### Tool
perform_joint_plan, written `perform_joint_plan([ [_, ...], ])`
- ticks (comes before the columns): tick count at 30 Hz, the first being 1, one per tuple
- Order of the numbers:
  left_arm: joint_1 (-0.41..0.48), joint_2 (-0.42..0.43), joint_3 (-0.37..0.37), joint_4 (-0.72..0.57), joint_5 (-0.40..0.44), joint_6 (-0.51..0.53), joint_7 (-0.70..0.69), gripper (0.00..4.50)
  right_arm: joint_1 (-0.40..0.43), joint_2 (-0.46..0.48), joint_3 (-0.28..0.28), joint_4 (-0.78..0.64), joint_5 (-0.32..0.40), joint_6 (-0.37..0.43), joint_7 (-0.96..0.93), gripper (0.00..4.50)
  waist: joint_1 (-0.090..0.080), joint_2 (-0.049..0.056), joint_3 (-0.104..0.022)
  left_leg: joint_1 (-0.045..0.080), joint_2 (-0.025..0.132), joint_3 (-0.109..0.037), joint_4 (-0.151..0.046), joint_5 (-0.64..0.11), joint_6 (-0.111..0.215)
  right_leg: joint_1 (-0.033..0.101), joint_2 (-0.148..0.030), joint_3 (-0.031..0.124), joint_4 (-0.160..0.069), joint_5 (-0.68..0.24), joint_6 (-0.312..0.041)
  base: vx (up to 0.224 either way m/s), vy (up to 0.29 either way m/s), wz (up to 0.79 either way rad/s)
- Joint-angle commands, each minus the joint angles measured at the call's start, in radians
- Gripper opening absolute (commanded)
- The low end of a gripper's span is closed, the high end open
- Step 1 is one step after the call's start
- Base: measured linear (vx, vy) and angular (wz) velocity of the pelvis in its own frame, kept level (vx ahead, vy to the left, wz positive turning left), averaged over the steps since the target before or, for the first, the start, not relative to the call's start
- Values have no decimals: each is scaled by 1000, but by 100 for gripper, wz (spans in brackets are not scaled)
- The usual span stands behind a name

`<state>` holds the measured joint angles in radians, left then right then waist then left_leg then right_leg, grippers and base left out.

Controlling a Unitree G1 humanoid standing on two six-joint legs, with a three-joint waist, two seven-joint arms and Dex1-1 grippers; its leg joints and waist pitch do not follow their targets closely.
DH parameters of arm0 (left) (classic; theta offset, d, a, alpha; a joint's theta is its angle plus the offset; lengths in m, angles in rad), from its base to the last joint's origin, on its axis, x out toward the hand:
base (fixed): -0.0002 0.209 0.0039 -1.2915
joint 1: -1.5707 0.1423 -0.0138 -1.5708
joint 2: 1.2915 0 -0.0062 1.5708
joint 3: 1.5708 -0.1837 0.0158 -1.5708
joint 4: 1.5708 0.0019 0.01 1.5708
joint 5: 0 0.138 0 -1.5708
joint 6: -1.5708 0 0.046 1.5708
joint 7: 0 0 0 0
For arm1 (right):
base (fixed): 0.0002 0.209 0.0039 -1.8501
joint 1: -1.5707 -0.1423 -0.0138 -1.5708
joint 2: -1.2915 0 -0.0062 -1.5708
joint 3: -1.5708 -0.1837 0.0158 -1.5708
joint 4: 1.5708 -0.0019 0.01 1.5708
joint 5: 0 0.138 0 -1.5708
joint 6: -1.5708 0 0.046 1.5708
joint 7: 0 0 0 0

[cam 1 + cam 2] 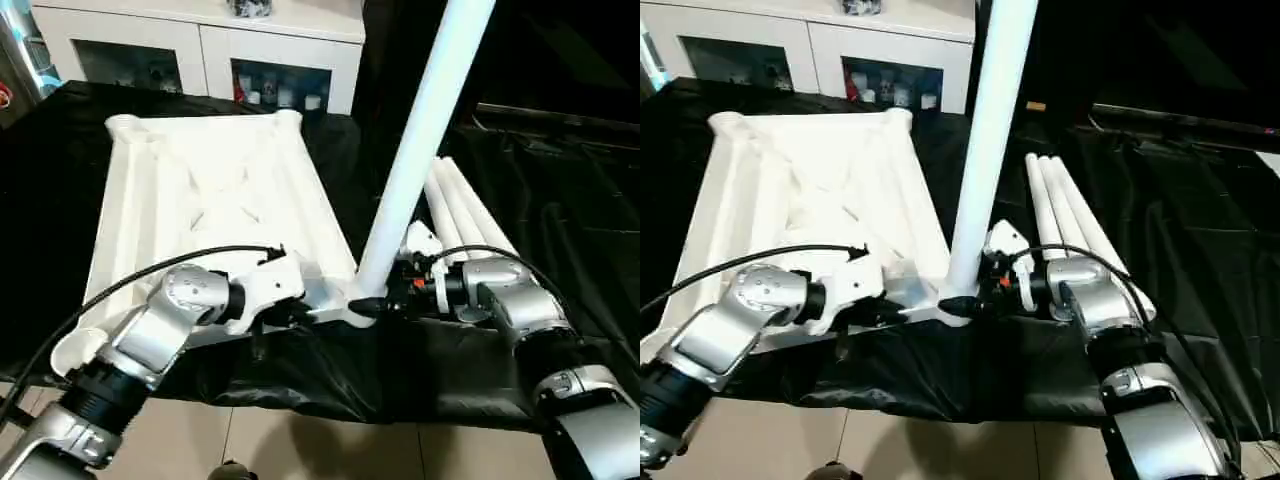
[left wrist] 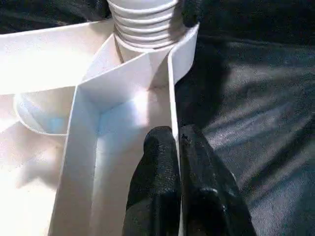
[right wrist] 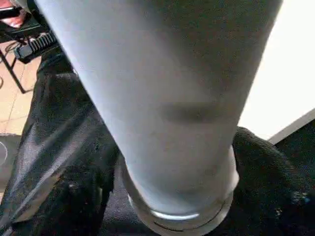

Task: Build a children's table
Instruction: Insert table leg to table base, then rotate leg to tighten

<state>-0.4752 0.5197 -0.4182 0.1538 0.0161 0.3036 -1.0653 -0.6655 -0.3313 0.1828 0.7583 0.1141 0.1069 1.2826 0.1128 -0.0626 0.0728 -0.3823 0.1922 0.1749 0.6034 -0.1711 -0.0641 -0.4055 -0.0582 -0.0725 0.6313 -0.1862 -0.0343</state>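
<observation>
The white tabletop [image 1: 200, 190] lies underside up on the black-draped work table. One white leg [image 1: 420, 130] stands upright in the tabletop's near right corner socket, and its threaded end [image 2: 145, 22] sits in the socket. My left gripper [image 2: 178, 142] is shut on the tabletop's thin rim wall just beside that corner. My right gripper [image 1: 385, 300] reaches in from the right at the foot of the leg. Its black fingers [image 3: 74, 196] press against both sides of the tube.
Three more white legs [image 1: 460, 215] lie side by side on the black cloth [image 1: 560, 200] right of the tabletop. A white glass-door cabinet [image 1: 200, 40] stands behind the table. The table's front edge and tiled floor [image 1: 300, 450] are close below my forearms.
</observation>
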Motion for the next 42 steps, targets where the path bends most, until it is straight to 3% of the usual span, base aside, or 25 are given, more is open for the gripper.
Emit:
perform_joint_plan([
  [1,-5,-18,-29,-33,-3,-36,-19,0,12,9,21,-30,-6,9,5,305,-5,19,-81,24,49,-13,-70,-186,7,55,-88,55,-70,-137,-222,0,0,0],
  [8,-2,-43,1,-22,5,-10,41,0,27,56,3,-13,-9,20,-73,279,-6,16,-78,25,48,-13,-72,-200,2,54,-90,56,-74,-176,-212,0,0,0],
  [12,-29,-124,48,1,15,86,180,0,-24,139,-59,105,-9,8,-303,278,-21,16,-67,35,47,-20,-78,-309,-38,46,-97,55,-94,-384,-174,0,0,0],
  [14,-54,-190,78,26,27,152,285,0,-64,199,-100,187,-8,5,-475,277,-31,16,-67,33,45,-22,-78,-316,-48,44,-98,54,-100,-426,-160,0,0,0],
  [15,-54,-190,78,26,27,152,285,0,-64,199,-100,187,-8,5,-475,277,-37,13,-69,30,43,-26,-79,-311,-53,48,-98,50,-101,-448,-147,0,0,0],
  [16,-70,-234,94,46,41,188,356,0,-88,238,-119,231,-5,0,-568,276,-38,10,-72,24,43,-26,-79,-293,-47,53,-99,51,-99,-432,-139,0,0,0],
  [17,-77,-251,100,54,46,199,384,0,-96,255,-127,246,-5,-4,-604,276,-40,12,-72,24,44,-24,-78,-286,-45,49,-99,53,-99,-419,-143,0,0,0],
  [18,-83,-267,105,62,51,207,409,0,-105,270,-132,259,-5,-7,-639,276,-39,13,-73,32,42,-21,-74,-284,-37,42,-95,54,-102,-402,-146,0,0,0],
  [19,-91,-288,110,72,58,217,440,0,-115,289,-140,276,-7,-11,-682,276,-41,7,-74,28,41,-20,-74,-268,-29,45,-95,54,-96,-375,-154,0,0,0],
  [21,-97,-312,118,81,65,229,473,0,-129,311,-152,298,-12,-18,-735,276,-38,11,-78,27,42,-19,-73,-238,-25,47,-93,53,-92,-320,-160,0,0,0],
  [24,-102,-341,113,92,80,215,503,0,-154,340,-166,336,-17,-51,-784,276,-38,6,-81,22,43,-16,-72,-197,-8,51,-92,54,-80,-232,-176,0,0,0],
  [25,-102,-345,108,95,84,205,505,0,-159,347,-169,343,-17,-61,-783,276,-39,8,-80,22,43,-15,-72,-196,-3,50,-91,54,-81,-216,-182,0,0,0],
  [26,-102,-345,108,95,84,205,505,0,-159,347,-169,343,-17,-61,-783,310,-38,9,-81,23,43,-15,-72,-195,-2,50,-91,54,-80,-210,-184,0,0,0],
  [27,-98,-349,97,98,89,184,501,0,-169,354,-173,355,-16,-81,-762,331,-39,4,-81,22,43,-13,-71,-189,5,51,-90,55,-80,-193,-187,0,0,0],
  [28,-94,-346,92,95,87,178,492,0,-171,351,-171,356,-18,-89,-746,331,-37,6,-80,22,43,-13,-72,-186,9,52,-91,54,-79,-191,-188,0,0,0],
  [31,-81,-322,72,86,84,148,450,0,-165,310,-133,346,-65,-155,-711,364,-35,8,-77,22,42,-13,-73,-206,5,51,-93,54,-84,-228,-185,0,0,0],
  [33,-73,-308,64,78,79,134,423,0,-158,288,-133,332,-55,-164,-654,364,-34,12,-77,22,43,-14,-73,-210,7,52,-93,55,-84,-236,-181,0,0,0],
  [35,-63,-295,58,72,75,115,386,0,-150,263,-129,323,-51,-174,-576,364,-33,9,-78,22,44,-13,-72,-212,13,52,-92,56,-84,-229,-181,0,0,0],
  [36,-56,-285,53,67,70,102,361,0,-144,247,-124,316,-52,-177,-535,364,-30,17,-79,22,44,-13,-71,-206,17,53,-92,56,-82,-213,-188,0,0,0],
  [37,-52,-278,49,63,68,94,344,0,-140,236,-120,312,-52,-179,-508,364,-30,13,-79,21,45,-13,-71,-201,22,54,-91,56,-81,-196,-194,0,0,0],
  [42,-27,-227,26,41,35,44,230,0,-111,164,-92,271,-52,-181,-312,364,-25,14,-77,24,47,-13,-72,-214,29,53,-91,55,-82,-199,-211,0,0,0],
])
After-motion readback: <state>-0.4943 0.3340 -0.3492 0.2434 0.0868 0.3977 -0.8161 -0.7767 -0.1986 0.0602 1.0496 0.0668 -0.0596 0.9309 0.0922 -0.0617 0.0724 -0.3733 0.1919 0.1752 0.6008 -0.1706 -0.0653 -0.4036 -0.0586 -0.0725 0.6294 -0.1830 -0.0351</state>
